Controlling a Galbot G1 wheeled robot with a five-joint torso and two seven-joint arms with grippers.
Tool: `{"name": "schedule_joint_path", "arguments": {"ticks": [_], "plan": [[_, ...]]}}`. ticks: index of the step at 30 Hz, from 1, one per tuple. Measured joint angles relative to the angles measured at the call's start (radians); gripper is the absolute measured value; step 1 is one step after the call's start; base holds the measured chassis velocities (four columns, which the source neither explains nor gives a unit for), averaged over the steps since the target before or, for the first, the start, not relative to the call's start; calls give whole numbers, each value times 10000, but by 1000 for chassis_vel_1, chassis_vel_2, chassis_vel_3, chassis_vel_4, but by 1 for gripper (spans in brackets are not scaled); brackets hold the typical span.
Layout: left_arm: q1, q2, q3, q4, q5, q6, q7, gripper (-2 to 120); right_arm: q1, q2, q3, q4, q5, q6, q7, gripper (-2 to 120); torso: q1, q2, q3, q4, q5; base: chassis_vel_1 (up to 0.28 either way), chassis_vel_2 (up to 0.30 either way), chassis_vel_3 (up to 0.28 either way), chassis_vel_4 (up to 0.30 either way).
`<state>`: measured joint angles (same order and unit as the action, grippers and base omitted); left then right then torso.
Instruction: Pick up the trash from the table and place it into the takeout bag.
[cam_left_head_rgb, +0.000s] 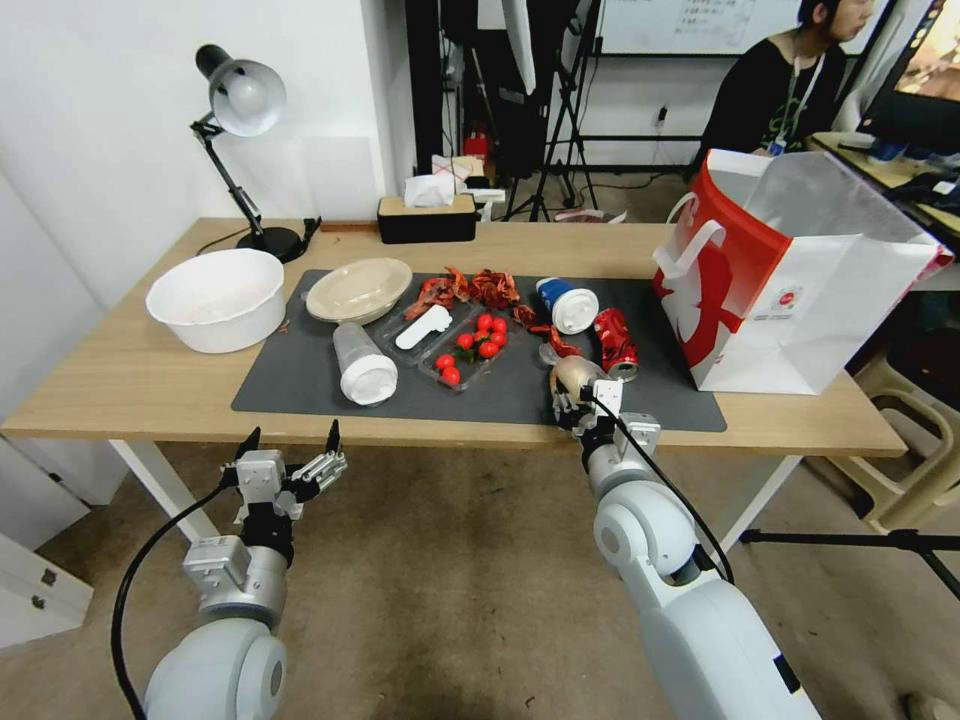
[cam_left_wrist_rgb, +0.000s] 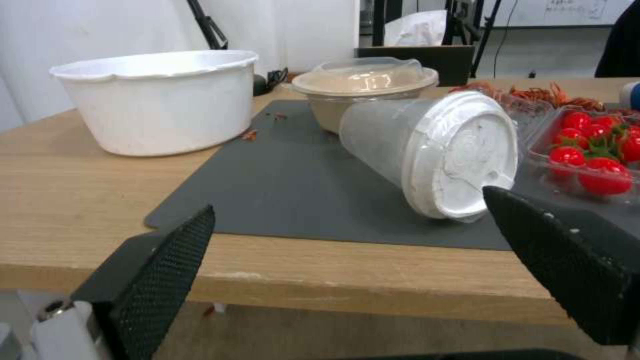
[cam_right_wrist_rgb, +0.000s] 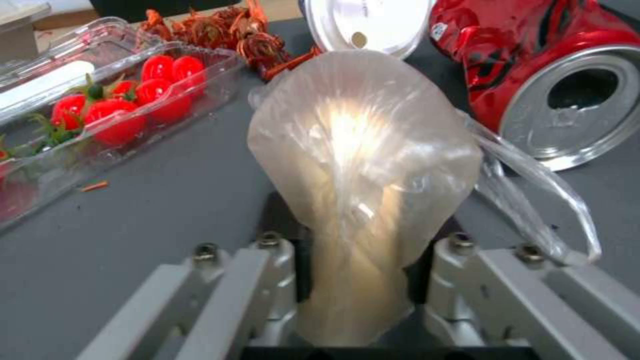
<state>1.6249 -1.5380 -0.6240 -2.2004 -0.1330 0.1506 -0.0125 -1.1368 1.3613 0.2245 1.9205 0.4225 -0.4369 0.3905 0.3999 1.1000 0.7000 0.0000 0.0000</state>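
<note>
My right gripper (cam_left_head_rgb: 578, 398) (cam_right_wrist_rgb: 360, 285) is shut on the round tan bun in clear wrap (cam_left_head_rgb: 575, 372) (cam_right_wrist_rgb: 363, 150), low over the mat's front part. Just beyond it lie the crushed red can (cam_left_head_rgb: 615, 342) (cam_right_wrist_rgb: 533, 75) and the blue white-lidded cup (cam_left_head_rgb: 567, 303) on its side. The clear white-lidded cup (cam_left_head_rgb: 362, 365) (cam_left_wrist_rgb: 427, 150) lies on the mat's left part, with the beige dish (cam_left_head_rgb: 358, 290) (cam_left_wrist_rgb: 363, 85) behind it. My left gripper (cam_left_head_rgb: 290, 448) (cam_left_wrist_rgb: 348, 202) hangs open before the table's front edge, facing the clear cup. The takeout bag (cam_left_head_rgb: 800, 290) stands open at the table's right end.
A big white bowl (cam_left_head_rgb: 215, 298) (cam_left_wrist_rgb: 160, 100) sits left of the dark mat (cam_left_head_rgb: 300, 380). A clear tray of cherry tomatoes (cam_left_head_rgb: 475, 345) (cam_right_wrist_rgb: 120, 110) and red scraps (cam_left_head_rgb: 470, 288) lie mid-mat. A desk lamp (cam_left_head_rgb: 240, 100) and tissue box (cam_left_head_rgb: 427, 215) stand at the table's back edge.
</note>
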Motion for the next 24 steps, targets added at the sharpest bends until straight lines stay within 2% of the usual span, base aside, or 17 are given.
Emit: {"name": "schedule_joint_path", "arguments": {"ticks": [1,5,12,15,17,18,21,22,24], "plan": [[-1,-1,6,6,9,-3,0,100,-30,-3,14,28,-31,23,-18,16,1,0,0,-1,1,0,0,0,0],[-10,2,9,9,16,-3,0,100,-91,-41,45,181,12,354,-244,9,1,0,0,-1,1,0,0,0,0],[-15,12,1,8,16,4,0,100,-258,-233,451,1027,527,1550,-1619,8,0,0,0,0,0,0,0,0,0],[-8,7,13,8,35,5,0,100,-145,-635,1103,1730,1307,2271,-2612,7,1,0,0,-1,2,0,0,0,0],[-5,6,17,9,41,5,0,100,-84,-738,1243,1843,1482,2369,-2732,7,1,0,0,-1,1,0,0,0,0],[7,-5,41,9,64,-5,1,100,170,-1075,1644,2139,2038,2644,-2919,7,0,0,0,-2,4,0,0,0,0],[26,-18,56,7,91,-17,2,100,483,-1445,2027,2344,2601,2803,-2938,7,0,0,0,0,3,0,0,0,0],[49,-29,67,0,122,-37,2,100,876,-1831,2504,2415,3089,2915,-2864,7,1,0,0,-1,4,0,0,0,0],[63,-40,83,-12,145,-58,4,100,1163,-2101,2818,2427,3403,2955,-2746,7,0,0,0,0,3,0,0,0,0]]}}
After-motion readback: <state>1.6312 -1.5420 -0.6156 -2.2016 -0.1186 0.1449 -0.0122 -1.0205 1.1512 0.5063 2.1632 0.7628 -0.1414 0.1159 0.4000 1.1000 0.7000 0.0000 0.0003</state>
